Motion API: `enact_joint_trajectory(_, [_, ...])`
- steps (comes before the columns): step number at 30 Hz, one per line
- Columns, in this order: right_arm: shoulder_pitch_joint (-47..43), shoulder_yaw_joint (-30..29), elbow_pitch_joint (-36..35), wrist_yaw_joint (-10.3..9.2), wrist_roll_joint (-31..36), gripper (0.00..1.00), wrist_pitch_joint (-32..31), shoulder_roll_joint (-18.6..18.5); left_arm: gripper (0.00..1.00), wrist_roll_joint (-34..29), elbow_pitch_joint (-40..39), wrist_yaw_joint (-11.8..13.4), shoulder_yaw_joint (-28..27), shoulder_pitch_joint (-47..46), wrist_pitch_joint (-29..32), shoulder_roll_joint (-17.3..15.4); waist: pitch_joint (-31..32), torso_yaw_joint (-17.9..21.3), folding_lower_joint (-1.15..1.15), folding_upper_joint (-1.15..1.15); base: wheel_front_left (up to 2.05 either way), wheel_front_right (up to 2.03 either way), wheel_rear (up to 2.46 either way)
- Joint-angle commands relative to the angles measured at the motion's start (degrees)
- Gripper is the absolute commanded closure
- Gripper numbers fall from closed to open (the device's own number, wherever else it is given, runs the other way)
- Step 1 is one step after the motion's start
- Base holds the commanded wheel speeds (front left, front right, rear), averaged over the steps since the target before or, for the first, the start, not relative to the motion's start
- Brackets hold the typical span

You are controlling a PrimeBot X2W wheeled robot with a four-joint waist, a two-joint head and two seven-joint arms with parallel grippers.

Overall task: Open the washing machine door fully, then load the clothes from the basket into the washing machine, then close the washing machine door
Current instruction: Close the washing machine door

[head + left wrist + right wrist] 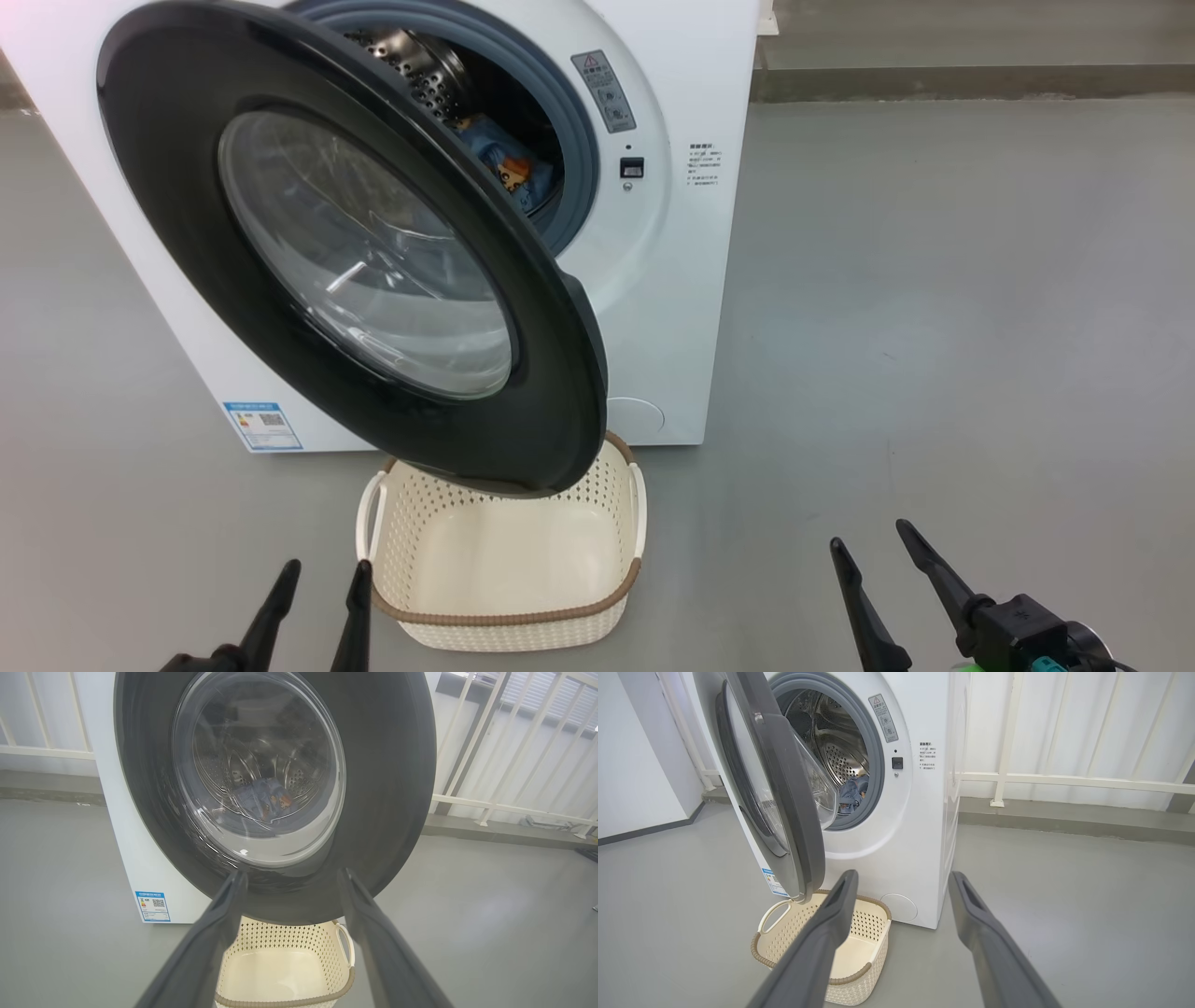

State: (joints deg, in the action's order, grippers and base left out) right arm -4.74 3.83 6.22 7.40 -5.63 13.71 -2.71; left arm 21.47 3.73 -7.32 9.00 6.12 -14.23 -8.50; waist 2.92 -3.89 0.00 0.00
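Left gripper (327, 567) and right gripper (870, 535) sit low in the head view, fingers apart on both, holding nothing. Washing machine door (364, 252) partly open, hinged at the left, its lower rim hanging over the far end of the basket (504, 618). Clothes (509, 163), blue with orange print, lie inside the drum of the washing machine (681, 280). Basket on grey floor (934, 327) just in front of the machine, left gripper just beside it, right well apart. White railing (1064, 781) behind.
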Motion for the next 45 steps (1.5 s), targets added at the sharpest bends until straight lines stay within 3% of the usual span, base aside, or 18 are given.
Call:
enact_joint_trajectory(1, [1.13,1.6,-1.21,0.09,0.51,0.0,0.31,-0.17,0.0,-0.58,-1.01,-0.11,-2.14,-1.04,-0.76,-0.51,0.05,-0.01,0.0,0.0,0.0,0.0,0.0])
enact_joint_trajectory(19, [0.97,1.88,-1.05,0.09,0.66,0.0,0.32,-0.17,0.0,-0.56,-0.33,-0.16,0.6,-0.88,-0.76,-1.86,0.13,-0.24,0.0,0.0,0.0,0.0,0.0])
enact_joint_trajectory(45, [0.97,1.77,-0.98,0.09,0.92,0.0,0.39,-0.17,0.0,-1.5,0.1,-0.16,0.9,-1.2,-0.76,-1.36,-0.13,-0.82,0.0,0.0,0.0,0.0,0.0])
